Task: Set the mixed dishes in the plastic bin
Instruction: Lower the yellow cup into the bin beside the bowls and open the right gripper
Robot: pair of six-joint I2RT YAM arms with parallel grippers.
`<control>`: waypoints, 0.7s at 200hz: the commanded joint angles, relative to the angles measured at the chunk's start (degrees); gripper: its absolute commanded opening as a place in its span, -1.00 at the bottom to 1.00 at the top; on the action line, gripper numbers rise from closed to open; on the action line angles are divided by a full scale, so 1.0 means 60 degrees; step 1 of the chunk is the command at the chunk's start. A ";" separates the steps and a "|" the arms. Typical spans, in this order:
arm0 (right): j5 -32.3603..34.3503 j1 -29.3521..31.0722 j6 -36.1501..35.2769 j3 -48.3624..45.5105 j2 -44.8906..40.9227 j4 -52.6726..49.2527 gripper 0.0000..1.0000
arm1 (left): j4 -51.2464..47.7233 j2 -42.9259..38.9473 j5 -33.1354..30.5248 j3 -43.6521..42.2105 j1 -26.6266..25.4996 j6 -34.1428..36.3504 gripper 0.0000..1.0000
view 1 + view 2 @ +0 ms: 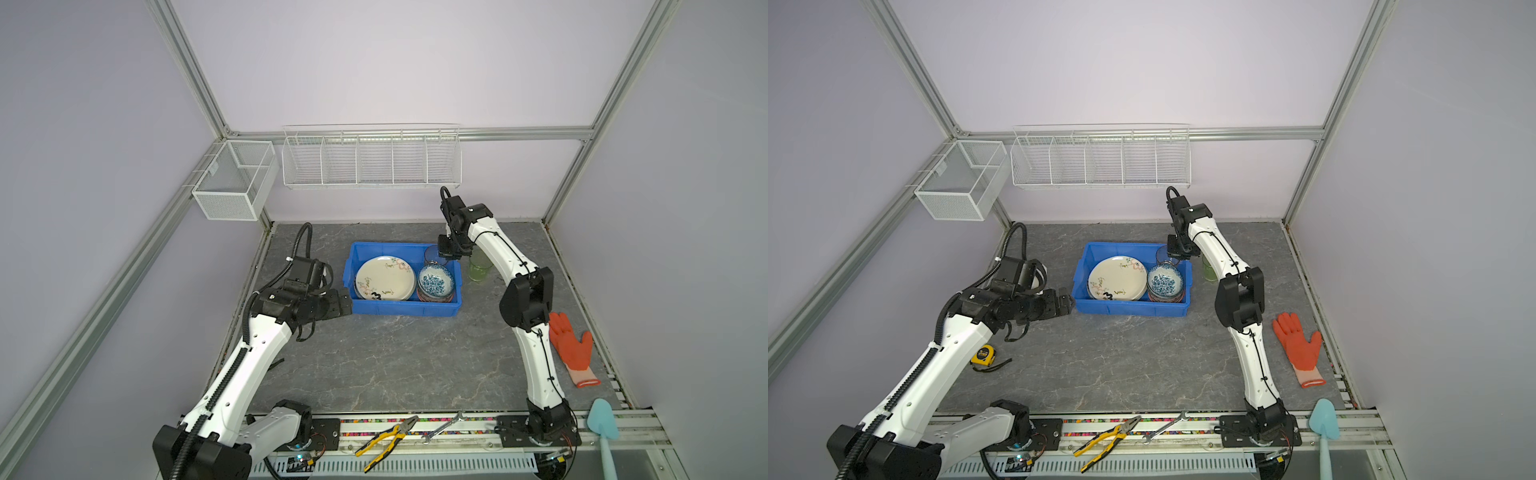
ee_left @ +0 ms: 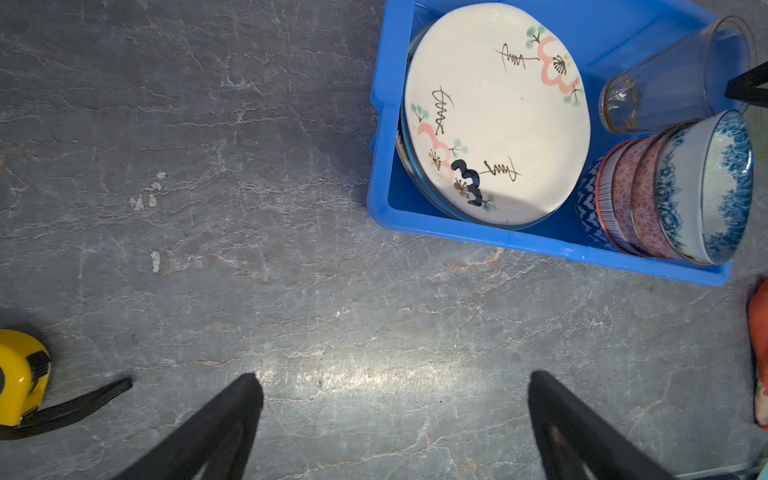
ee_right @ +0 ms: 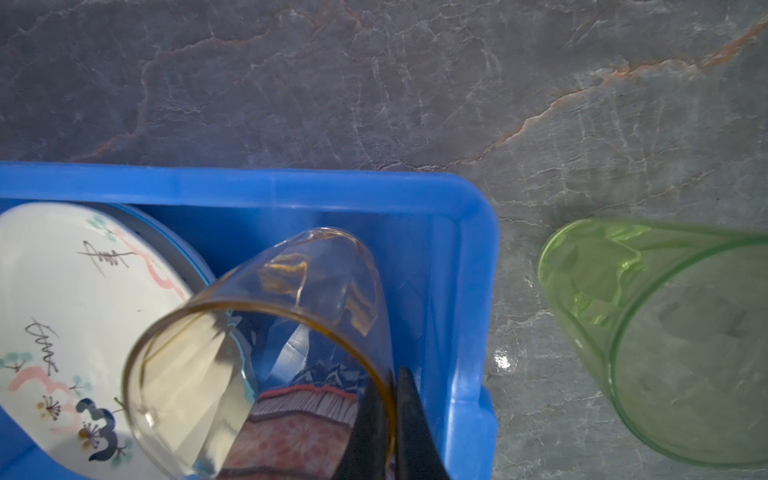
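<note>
The right arm arches over the blue bin (image 1: 405,309), the right pincer (image 3: 390,374) clamped on the rim of the amber glass (image 3: 291,291) at the bin's 1 o'clock corner. The left arm, elbow bent, holds the left pincer (image 2: 392,376) spread wide and empty at the bin's 9 o'clock.

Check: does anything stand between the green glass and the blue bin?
Nothing visible lies on the table between the green glass and the blue bin. Inside that end, though, the amber glass, pinched by the right claw, and the stacked bowls crowd the space.
</note>
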 commanded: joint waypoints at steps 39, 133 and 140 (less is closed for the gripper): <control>0.0309 0.0164 0.0089 -0.0077 0.0217 0.0232 -0.87 | -0.0313 -0.0261 -0.0185 -0.0234 0.0134 0.0172 0.99; 0.0561 0.0289 0.0034 -0.0033 -0.0045 0.0327 -0.61 | -0.0312 -0.0265 -0.0072 -0.0301 0.0183 0.0180 0.99; 0.0607 0.0282 0.0017 -0.0030 -0.0150 0.0322 -0.60 | -0.0314 -0.0269 -0.0064 -0.0295 0.0197 0.0177 0.99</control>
